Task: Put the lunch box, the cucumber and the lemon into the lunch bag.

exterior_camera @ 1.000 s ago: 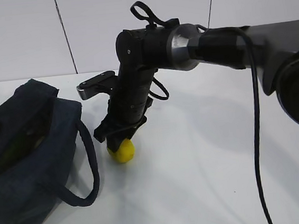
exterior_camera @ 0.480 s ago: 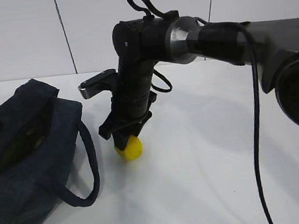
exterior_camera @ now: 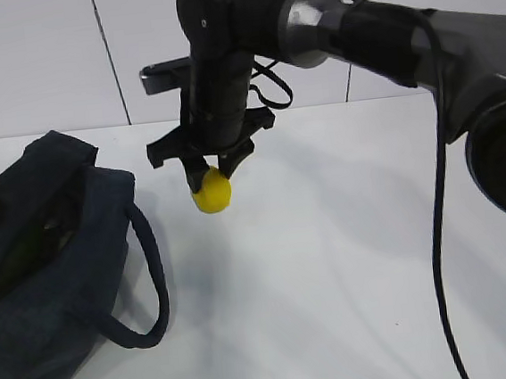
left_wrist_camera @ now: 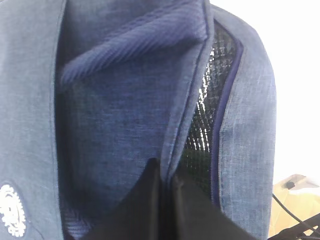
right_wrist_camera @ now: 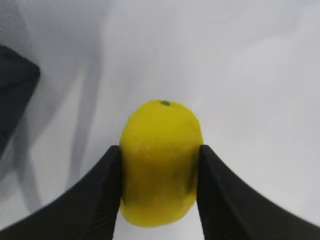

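My right claw (right_wrist_camera: 160, 192) grips the lemon (right_wrist_camera: 161, 162) above the desk (exterior_camera: 350, 261); my left wrist view shows my left claw (left_wrist_camera: 165, 200) pinched on the lunch bag (left_wrist_camera: 110, 115) fabric, silver lining exposed.

The exterior view looks down at a slant across the white bench (exterior_camera: 350, 261) toward a wall. The left wrist view sits very close against the lunch bag (left_wrist_camera: 125, 115). The right wrist view looks down past its gripper (right_wrist_camera: 160, 185) at the lemon (right_wrist_camera: 161, 160), also seen in the exterior view.
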Action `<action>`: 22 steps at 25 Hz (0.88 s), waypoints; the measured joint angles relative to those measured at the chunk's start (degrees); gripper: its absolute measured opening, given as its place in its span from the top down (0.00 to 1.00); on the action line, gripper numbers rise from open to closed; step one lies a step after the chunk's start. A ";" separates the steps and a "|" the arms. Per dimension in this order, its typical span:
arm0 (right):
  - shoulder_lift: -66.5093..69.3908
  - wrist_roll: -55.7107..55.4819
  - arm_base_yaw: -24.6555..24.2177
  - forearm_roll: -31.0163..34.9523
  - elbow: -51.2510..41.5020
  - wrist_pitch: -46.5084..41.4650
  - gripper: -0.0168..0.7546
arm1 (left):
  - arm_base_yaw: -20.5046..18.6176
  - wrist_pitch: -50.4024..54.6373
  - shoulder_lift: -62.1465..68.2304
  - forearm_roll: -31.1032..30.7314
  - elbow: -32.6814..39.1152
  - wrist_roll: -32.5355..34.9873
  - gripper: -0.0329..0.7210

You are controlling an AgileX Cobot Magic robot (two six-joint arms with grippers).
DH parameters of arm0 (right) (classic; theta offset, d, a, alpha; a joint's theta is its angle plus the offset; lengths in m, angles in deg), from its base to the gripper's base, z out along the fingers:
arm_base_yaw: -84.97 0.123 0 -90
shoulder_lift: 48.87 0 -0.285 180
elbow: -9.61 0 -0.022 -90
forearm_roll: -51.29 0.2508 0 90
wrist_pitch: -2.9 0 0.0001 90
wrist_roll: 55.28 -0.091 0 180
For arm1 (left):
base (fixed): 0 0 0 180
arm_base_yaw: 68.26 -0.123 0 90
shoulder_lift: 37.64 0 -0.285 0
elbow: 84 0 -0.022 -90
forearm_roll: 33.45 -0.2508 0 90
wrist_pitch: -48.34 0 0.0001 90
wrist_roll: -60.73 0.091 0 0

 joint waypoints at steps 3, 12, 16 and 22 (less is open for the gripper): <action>0.09 -3.10 0.00 0.03 5.24 -0.31 0.53 | 0.00 -0.27 0.00 0.00 0.00 0.00 0.97; -0.62 -4.84 0.00 10.03 16.28 -1.10 0.53 | 0.00 -0.27 0.00 0.00 0.00 0.00 0.97; -1.59 -4.84 0.61 14.68 16.55 -1.43 0.53 | 0.00 -0.31 0.00 0.00 0.00 0.00 0.97; -4.01 -5.75 4.26 8.59 16.55 -1.54 0.53 | 0.00 -0.40 0.00 0.00 0.00 0.00 0.97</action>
